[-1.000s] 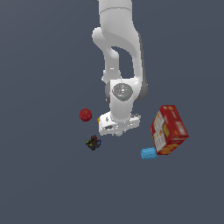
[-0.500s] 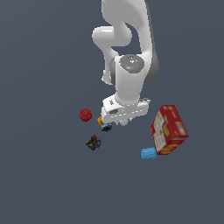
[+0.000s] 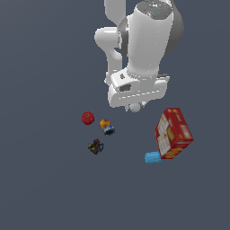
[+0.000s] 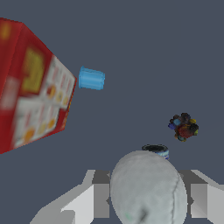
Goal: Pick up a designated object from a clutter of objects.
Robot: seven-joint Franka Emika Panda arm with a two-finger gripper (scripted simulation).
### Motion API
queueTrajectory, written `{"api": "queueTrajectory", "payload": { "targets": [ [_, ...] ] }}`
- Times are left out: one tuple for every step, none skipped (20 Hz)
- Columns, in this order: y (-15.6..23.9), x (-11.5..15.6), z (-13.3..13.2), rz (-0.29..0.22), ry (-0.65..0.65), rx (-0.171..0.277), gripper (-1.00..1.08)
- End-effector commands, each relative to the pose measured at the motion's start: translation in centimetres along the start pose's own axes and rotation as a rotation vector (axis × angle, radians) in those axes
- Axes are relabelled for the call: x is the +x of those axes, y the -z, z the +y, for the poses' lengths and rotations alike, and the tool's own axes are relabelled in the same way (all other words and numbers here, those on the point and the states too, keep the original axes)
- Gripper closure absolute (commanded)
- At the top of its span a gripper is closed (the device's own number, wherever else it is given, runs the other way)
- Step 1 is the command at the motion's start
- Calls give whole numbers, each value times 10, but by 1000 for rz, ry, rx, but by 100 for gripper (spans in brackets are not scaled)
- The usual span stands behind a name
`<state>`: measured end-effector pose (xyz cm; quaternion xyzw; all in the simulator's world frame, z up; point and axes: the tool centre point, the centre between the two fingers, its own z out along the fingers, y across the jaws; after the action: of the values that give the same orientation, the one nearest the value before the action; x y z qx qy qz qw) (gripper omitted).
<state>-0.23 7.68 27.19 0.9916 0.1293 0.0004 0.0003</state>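
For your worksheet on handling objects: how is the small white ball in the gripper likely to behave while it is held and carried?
The white ball is round and smooth, so it could probably slip or squirt out if the gripper loosens. It fills the space between the fingers, so contact seems limited to two small patches. If dropped, it would likely roll across the flat floor.

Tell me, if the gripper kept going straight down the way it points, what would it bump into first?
Probably bare floor. The gripper, shut on the white ball, points down; the orange-blue object looks nearest that line, though depth is unclear.
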Motion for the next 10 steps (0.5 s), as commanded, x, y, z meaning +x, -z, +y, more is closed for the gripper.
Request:
{"api": "queueTrajectory", "payload": {
  "targets": [
    [27,-1,-6,-1,0,0,108],
    [37,-1,-8,-1,0,0,108],
    [48,0,-10,-1,0,0,108],
    [58,0,-12,-1,0,0,108],
    [68,0,-14,-1,0,0,108],
    [77,0,-16,-1,0,0,108],
    [86,0,-18,-1,0,0,108],
    [94,1,-19,-1,0,0,108],
    [102,1,-21,-1,0,0,108],
    [109,1,-22,-1,0,0,108]
  ]
}}
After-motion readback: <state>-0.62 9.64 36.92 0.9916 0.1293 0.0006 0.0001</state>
